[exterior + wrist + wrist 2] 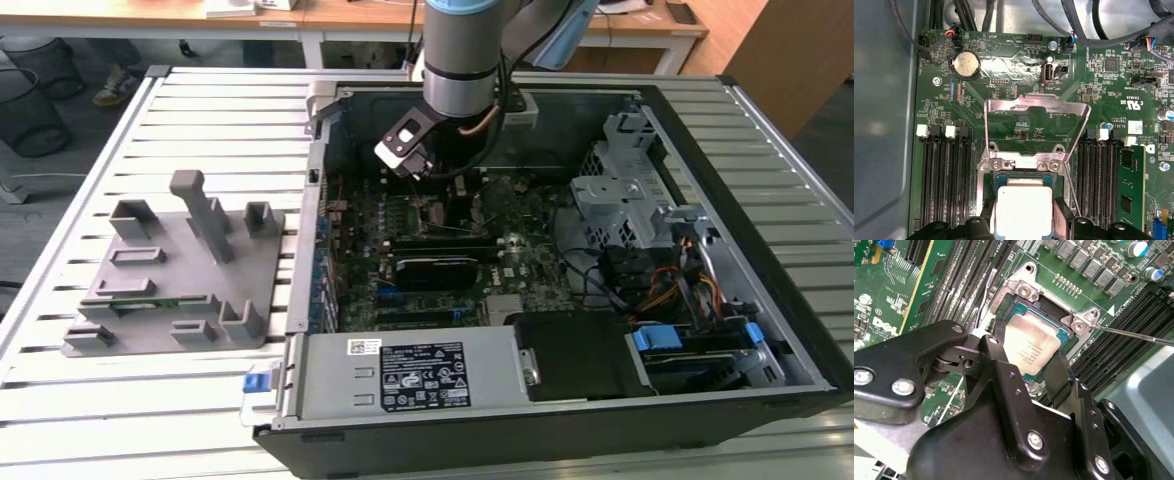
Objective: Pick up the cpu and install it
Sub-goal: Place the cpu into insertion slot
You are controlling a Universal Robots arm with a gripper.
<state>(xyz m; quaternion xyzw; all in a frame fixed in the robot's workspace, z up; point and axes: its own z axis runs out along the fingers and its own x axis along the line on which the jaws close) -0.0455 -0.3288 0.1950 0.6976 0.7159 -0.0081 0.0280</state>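
Item 1. Grey and pale blue robot arm (pixel 461 60): I see it reach down from the upper middle of the exterior view into the open black computer case (pixel 747 330).

Item 2. Black two-fingered gripper (pixel 1029 354): in both wrist views its jaws are open beside two opposite edges of the cpu, not pinching it between them. One black finger (pixel 1004 375) lies along each side of the chip.

Item 3. The cpu (pixel 1031 342), a small flat square chip with a silvery-white metal top and a thin darker rim: I log it within the outline of the socket on the green motherboard (pixel 1104 85), between two banks of long black memory slots (pixel 944 185). I cannot tell whether it is seated or held just above the socket.

Item 4. Silvery metal load plate (pixel 1036 125): open, lifted off the socket, hinged at the socket edge just beside the cpu.

Item 5. Thin metal lever rod (pixel 1134 335): runs away from one corner of the socket.

Item 6. Round silver coin battery (pixel 966 65): on the board beyond the load plate, well apart from the cpu.

Item 7. Green memory module (pixel 1131 185): seated in a slot to one side of the socket.

Item 8. Grey plastic fixture block (pixel 174 270): on the white slatted table (pixel 160 400), at the exterior view's left, beside the case but apart from it.

Item 9. Grey metal power supply with a black label (pixel 414 375): lower middle of the exterior view, along the case wall.

Item 10. Silvery metal drive cage (pixel 621 200): inside the case, at the exterior view's right.
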